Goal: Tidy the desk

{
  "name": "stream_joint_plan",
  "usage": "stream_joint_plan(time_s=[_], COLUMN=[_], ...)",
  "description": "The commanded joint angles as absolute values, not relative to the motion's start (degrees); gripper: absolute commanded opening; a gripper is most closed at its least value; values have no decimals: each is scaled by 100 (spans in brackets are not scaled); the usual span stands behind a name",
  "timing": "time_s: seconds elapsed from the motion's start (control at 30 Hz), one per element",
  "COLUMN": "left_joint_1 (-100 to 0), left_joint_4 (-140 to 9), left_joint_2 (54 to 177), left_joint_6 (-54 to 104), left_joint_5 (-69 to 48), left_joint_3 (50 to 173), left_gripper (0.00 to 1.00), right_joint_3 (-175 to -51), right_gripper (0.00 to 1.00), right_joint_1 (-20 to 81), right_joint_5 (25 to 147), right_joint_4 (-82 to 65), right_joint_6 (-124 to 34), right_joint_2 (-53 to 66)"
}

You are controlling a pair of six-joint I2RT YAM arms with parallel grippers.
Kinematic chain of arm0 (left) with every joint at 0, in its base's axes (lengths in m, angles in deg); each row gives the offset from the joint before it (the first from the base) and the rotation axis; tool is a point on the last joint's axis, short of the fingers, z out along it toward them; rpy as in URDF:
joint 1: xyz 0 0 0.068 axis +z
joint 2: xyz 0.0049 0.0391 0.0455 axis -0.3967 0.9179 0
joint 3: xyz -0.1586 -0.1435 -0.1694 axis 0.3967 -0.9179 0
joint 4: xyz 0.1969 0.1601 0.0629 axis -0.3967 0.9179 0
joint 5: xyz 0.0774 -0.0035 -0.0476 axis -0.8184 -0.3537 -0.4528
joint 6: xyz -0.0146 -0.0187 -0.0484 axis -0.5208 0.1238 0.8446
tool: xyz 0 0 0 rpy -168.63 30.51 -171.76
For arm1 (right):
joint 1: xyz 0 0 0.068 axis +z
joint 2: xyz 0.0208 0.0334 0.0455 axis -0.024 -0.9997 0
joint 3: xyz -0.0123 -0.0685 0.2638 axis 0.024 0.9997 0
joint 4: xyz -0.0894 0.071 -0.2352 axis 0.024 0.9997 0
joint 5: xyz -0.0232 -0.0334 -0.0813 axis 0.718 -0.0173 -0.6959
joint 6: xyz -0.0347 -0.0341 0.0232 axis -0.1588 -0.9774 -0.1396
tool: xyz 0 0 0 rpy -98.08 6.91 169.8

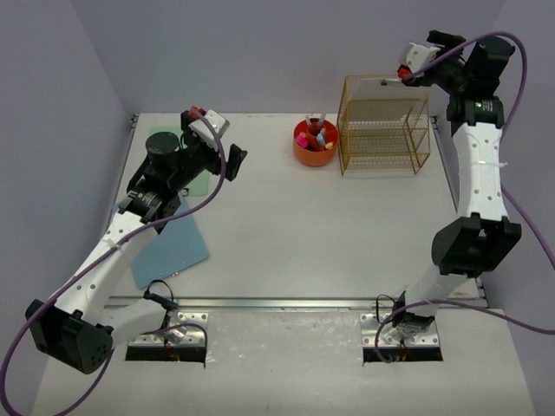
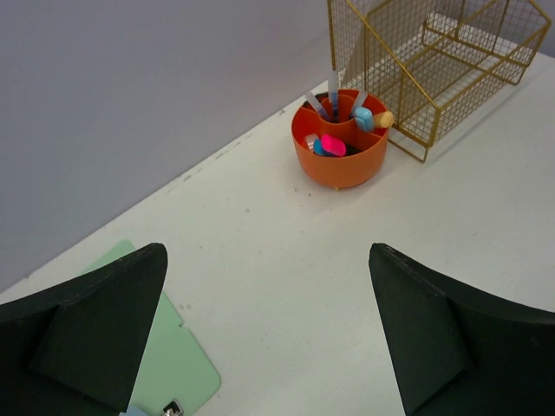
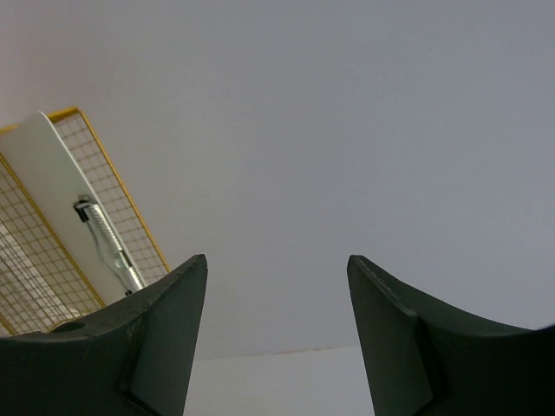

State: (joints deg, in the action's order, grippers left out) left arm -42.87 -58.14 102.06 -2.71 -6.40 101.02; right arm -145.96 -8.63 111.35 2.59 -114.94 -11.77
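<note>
White desk (image 1: 286,234) carries an orange pen caddy (image 1: 315,154) at the back (markers in its compartments), a gold wire rack (image 1: 384,130) just right of the caddy, and a green clipboard (image 1: 199,185) and a blue clipboard (image 1: 169,247) well left of it.

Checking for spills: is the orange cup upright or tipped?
Upright: the cup stands on its base, pens sticking up.

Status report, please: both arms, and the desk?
Left fingers open, empty, above desk. Right fingers open, empty, high by gold rack; white clipboard on it. Green clipboard, blue clipboard below left arm.
</note>
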Motion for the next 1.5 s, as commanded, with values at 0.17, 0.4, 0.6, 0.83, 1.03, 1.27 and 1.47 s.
stream_joint_plan(time_s=[0.17, 0.4, 0.6, 0.83, 1.03, 1.27, 1.47], left_joint_1=[-4253, -3202, -2218, -1744, -1642, -1224, -1086], left_joint_4=[-4391, -2813, -2868, -2578, -2521, -1895, -1438], left_joint_2=[10744, 11928, 12427, 13765, 13959, 13290, 13008], left_joint_6=[18, -254, -1141, -2371, -3153, -3803, -4998], left_joint_5=[-961, -1159, -1480, -1121, -1059, -507, 142], left_joint_3=[10922, 11536, 10936, 11648, 11554, 10634, 10585], left_gripper=[99, 88, 85, 60, 53, 62, 63], right_joint_3=[-14803, -14119, -12684, -12202, -11887, -11481, -11420], right_gripper=[62, 89, 99, 99, 99, 99, 99], right_joint_1=[-838, -831, -809, -774, -768, -728, -534], right_joint_5=[11730, 11804, 11877, 12013, 12008, 12117, 12163], right_joint_4=[2668, 3678, 3332, 3316, 3434, 3386, 3522], right_joint_6=[-9486, -8856, -8899, -8801, -8893, -8830, -8661], right_joint_2=[-64, 437, 1057, 1181, 1352, 1430, 1302])
